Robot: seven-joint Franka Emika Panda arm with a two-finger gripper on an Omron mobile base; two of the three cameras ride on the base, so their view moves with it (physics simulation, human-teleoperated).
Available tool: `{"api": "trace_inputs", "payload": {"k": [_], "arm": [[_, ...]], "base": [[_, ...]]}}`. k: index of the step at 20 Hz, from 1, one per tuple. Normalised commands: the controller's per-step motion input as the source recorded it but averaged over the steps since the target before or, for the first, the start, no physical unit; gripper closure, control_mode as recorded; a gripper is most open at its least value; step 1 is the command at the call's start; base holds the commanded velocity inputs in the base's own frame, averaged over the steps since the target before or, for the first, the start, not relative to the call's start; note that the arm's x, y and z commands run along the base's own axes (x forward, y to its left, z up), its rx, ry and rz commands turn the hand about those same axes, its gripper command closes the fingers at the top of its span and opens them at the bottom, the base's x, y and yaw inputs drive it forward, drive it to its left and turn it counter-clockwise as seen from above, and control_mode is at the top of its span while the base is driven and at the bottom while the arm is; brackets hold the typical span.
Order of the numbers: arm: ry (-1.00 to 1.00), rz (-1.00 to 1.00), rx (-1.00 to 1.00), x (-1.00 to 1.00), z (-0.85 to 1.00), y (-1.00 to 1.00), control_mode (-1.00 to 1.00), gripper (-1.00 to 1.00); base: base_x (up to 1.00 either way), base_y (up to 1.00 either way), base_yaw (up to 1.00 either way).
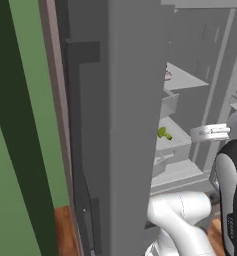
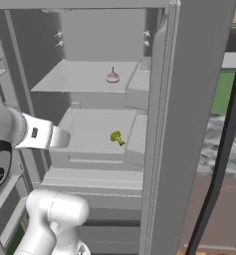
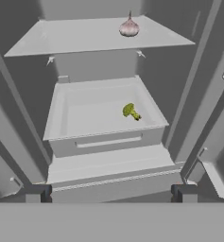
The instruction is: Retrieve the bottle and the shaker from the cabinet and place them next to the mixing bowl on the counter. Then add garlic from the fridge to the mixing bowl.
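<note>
Fridge (image 3: 198,85) open, arm facing its interior; gripper (image 3: 108,193) spread wide, nothing between the fingers (image 3: 35,193), both tips low in the hand view, outside the compartments. Garlic (image 3: 129,27) sits upright on the upper shelf (image 3: 61,40), stem up, toward the shelf's right-front part; same bulb in the right base view (image 2: 112,76) and, partly hidden by the door (image 1: 125,125), in the left base view (image 1: 168,75). Below it an open drawer (image 3: 56,118) holds a small green veg, prob. broccoli (image 3: 131,111), lying near the drawer's right side; not a task item. Key relation: garlic lies ahead of and above the gripper, a bit right of its centre line, one level above the drawer that the hand now points toward; broccoli lies between, lower, almost under the garlic. Judgement: fridge stage of the task, approx. the reach-in phase; next move likely needs the hand raised to shelf level and sent forward, fingers straddling the bulb from its sides; risk: shelf edge contact, or drifting onto the broccoli instead.
</note>
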Motion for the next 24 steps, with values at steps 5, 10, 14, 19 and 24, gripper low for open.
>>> {"api": "trace_inputs", "payload": {"k": [5,10,14,19,24], "arm": [[0.00,0.00,0.00,0.00,0.00,0.00,1.00,-1.00],[0.00,0.00,0.00,0.00,0.00,0.00,1.00,-1.00],[0.00,0.00,0.00,0.00,0.00,0.00,1.00,-1.00],[0.00,0.00,0.00,0.00,0.00,0.00,1.00,-1.00],[0.00,0.00,0.00,0.00,0.00,0.00,1.00,-1.00]], "base": [[0.62,-0.09,0.13],[0.69,-0.11,0.09],[0.64,-0.10,0.10],[0.65,-0.10,0.18],[0.07,0.00,0.03]]}}
